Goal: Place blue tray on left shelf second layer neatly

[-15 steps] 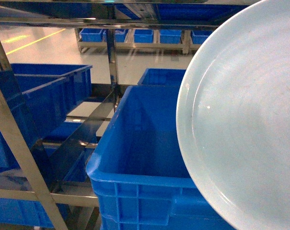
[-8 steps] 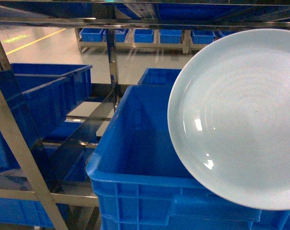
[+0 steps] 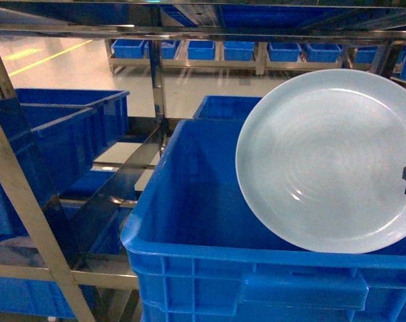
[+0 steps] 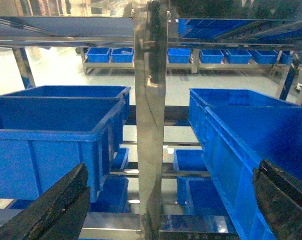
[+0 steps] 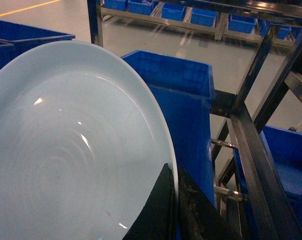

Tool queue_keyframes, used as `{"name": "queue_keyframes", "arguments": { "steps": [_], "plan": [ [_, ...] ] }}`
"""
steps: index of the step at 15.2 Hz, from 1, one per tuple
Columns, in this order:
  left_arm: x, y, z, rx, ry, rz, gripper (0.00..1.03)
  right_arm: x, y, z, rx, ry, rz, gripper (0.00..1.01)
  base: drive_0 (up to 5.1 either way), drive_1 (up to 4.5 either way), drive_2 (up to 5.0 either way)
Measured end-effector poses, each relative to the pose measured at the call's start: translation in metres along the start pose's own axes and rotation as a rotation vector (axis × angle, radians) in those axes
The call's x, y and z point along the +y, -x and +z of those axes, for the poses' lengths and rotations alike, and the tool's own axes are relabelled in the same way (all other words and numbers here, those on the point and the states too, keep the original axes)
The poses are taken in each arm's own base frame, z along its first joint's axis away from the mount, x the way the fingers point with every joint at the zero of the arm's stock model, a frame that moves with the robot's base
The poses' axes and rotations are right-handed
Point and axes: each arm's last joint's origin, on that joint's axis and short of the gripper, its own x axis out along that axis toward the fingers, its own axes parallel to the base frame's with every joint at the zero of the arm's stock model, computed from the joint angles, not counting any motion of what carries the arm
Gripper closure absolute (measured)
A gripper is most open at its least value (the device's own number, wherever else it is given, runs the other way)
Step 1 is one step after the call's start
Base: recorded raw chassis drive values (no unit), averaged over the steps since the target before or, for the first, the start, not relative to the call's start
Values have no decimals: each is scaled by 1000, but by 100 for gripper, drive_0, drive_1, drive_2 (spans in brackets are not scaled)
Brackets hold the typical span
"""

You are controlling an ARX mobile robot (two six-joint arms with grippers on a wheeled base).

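Hanging tilted at right of the head view, above the open mouth of a deep blue crate: one round plate, pale and glossy, face toward the camera. Being held only at its right edge by the right gripper, two dark fingers clenched thinly across the rim at the bottom centre of the right wrist view. Sitting nowhere near a steel tier yet (judged, not seen: carrying still underway).

Risking a slip, with such a narrow pinch on a smooth rim; any jolt could be swinging the plate down into the crate below. Risking also a knock against the steel post standing at upper centre-left, or against the diagonal brace at lower left, while crossing toward the left shelf second layer. Risking a crooked landing too, since crates seem to be filling much of that tier.

Waiting with nothing between its pads: the left gripper, spread wide at the bottom corners of the left wrist view, facing another post.

Counting: one plate; two grippers; in the head view, one large crate in front, one behind it, at least two at left, and a far row of about six along the top (some cut off, so uncertain).
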Motion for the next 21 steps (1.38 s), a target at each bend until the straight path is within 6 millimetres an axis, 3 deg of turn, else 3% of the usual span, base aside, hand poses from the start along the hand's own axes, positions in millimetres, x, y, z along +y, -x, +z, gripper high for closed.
{"name": "queue_keyframes", "arguments": {
  "steps": [6,7,8,10,13,17,21],
  "plan": [
    [0,0,0,0,0,0,5,12,-19,-5,-25,-1,27,98,0,0,0],
    [0,0,0,0,0,0,5,16,-19,-5,-24,-5,41,86,0,0,0],
    [0,0,0,0,0,0,5,18,-17,-5,-25,-14,58,60,0,0,0],
    [0,0,0,0,0,0,5,19,-3,-4,-17,-25,67,31,0,0,0],
    [0,0,0,0,0,0,5,21,20,8,-57,-25,72,1,0,0,0],
    [0,0,0,0,0,0,5,21,65,30,-112,-23,90,3,0,0,0],
    [0,0,0,0,0,0,5,14,124,21,-105,-13,73,3,0,0,0]
  ]
}}
